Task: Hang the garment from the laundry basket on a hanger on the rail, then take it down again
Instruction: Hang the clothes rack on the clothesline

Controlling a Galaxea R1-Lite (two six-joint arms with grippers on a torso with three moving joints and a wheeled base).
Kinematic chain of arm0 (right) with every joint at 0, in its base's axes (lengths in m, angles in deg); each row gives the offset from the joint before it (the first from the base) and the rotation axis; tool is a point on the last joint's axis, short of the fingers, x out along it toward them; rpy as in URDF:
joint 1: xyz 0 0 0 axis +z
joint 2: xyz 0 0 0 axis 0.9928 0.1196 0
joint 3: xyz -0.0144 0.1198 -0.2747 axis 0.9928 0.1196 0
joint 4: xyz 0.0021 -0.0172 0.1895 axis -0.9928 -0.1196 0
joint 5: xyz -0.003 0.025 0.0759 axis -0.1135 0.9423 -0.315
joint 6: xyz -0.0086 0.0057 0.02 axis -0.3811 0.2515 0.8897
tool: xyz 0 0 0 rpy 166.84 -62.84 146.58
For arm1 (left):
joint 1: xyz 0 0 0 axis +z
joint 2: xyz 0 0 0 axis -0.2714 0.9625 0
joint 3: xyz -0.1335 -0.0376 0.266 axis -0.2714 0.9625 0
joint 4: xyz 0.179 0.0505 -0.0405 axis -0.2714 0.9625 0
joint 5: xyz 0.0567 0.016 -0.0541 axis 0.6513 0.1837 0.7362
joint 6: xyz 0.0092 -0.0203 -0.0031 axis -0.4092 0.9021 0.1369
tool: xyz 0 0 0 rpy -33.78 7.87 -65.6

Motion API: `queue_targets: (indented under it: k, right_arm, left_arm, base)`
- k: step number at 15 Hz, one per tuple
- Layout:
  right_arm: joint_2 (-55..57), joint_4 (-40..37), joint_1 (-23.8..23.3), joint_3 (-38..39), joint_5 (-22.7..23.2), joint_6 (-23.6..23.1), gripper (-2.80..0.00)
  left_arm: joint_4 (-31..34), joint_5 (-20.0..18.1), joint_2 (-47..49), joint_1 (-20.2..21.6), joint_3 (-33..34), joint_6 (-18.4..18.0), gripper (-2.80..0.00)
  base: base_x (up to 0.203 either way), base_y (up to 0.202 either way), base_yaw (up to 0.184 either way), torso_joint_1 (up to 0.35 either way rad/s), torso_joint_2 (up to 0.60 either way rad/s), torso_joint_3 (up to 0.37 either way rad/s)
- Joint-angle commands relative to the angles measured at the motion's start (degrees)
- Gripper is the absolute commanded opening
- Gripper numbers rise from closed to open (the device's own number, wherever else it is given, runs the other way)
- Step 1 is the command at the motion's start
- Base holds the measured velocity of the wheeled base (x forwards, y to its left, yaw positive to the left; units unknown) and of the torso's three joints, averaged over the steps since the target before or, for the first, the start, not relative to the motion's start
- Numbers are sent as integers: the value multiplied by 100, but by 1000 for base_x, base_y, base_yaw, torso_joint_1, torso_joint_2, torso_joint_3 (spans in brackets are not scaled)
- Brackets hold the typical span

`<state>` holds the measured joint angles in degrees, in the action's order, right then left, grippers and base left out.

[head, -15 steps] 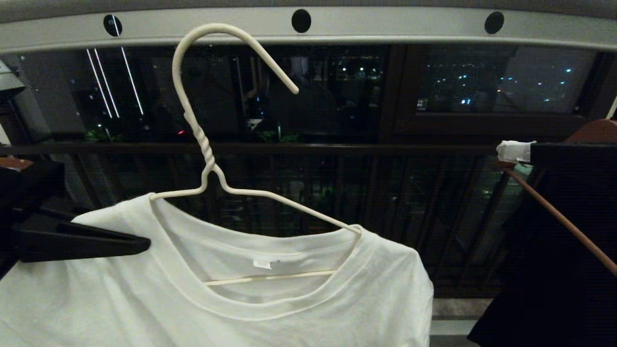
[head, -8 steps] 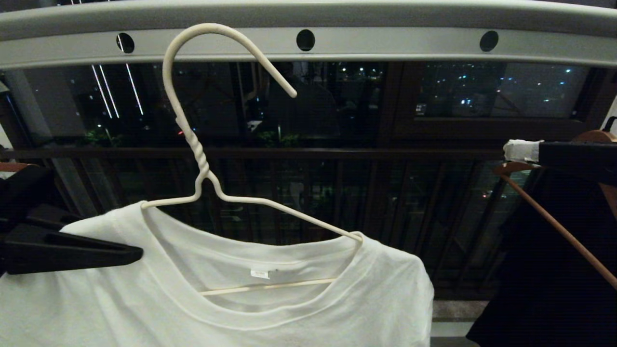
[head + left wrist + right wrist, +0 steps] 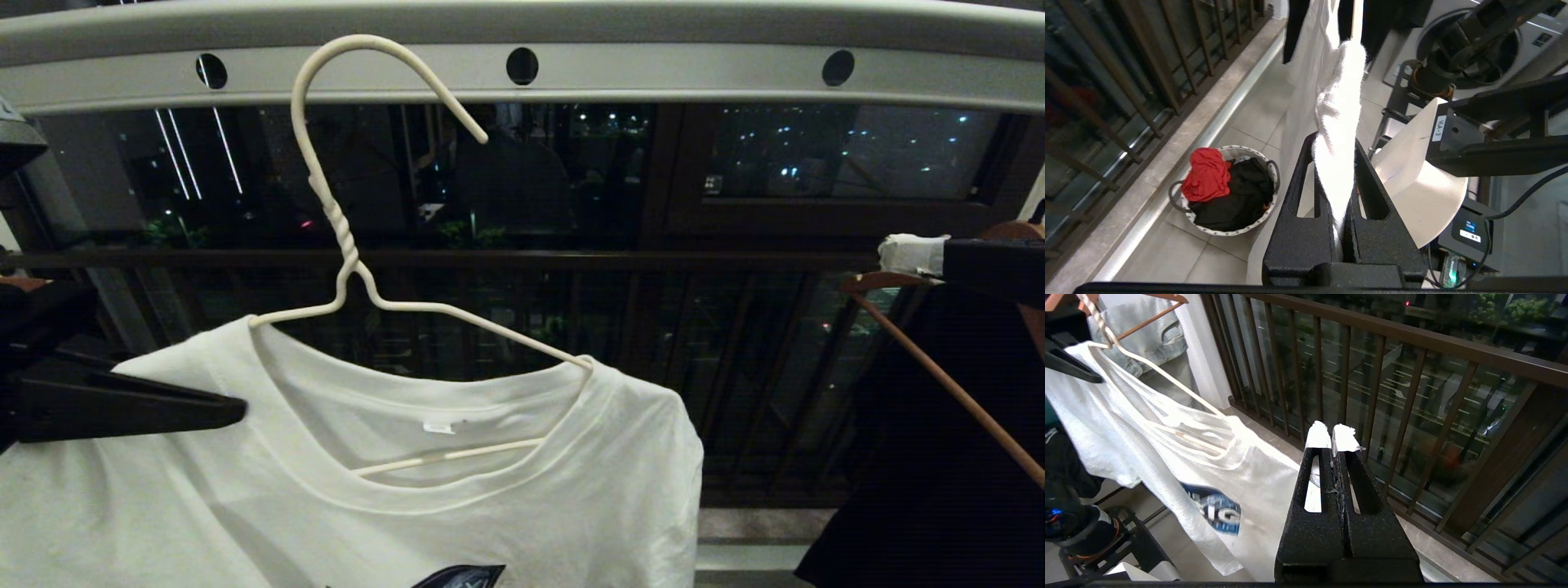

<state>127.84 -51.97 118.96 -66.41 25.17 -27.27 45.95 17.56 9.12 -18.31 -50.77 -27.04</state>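
Head view is showing the garment [image 3: 490, 490] draped on the hanger [image 3: 351, 253], whose hook is sitting in front of the rail [image 3: 653, 69]. Left claw [image 3: 233, 411] is pinching the garment's shoulder, jaws nearly closed on the fabric. Right claw [image 3: 1331, 437] is hovering apart by the window railing [image 3: 1412, 339], jaws closed and empty. Laundry basket [image 3: 1257, 222] is sitting on the floor below.

tiled floor [image 3: 1257, 118], laundry basket [image 3: 1227, 192] on it
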Motion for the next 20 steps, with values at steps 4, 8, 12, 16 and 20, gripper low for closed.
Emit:
queue_targets:
  k: [4, 8, 12, 16, 20]
  right_arm:
    - [76, 20, 3, -6, -22, 5, -280]
    - [50, 28, -6, -6, -30, 12, -280]
    - [76, 28, -6, -6, -30, 12, -280]
    - [94, 28, -6, -6, -22, 12, -280]
    - [102, 28, 3, -1, 10, 12, -280]
  left_arm:
    - [-143, -40, -583, 967, 594, -13, -280]
    - [-536, -56, -1118, 1927, 1089, -16, -280]
    - [-759, -46, -1518, 2426, 1404, -13, -280]
    - [-770, -49, -1848, 3228, 1580, 33, -280]
    - [-1075, -50, -2238, 4122, 1960, 63, -280]
  base:
    - [0, 0, 0, 0, 0, 0]
    - [0, 0, 0, 0, 0, 0]
    - [0, 0, 0, 0, 0, 0]
    - [0, 0, 0, 0, 0, 0]
    - [0, 0, 0, 0, 0, 0]
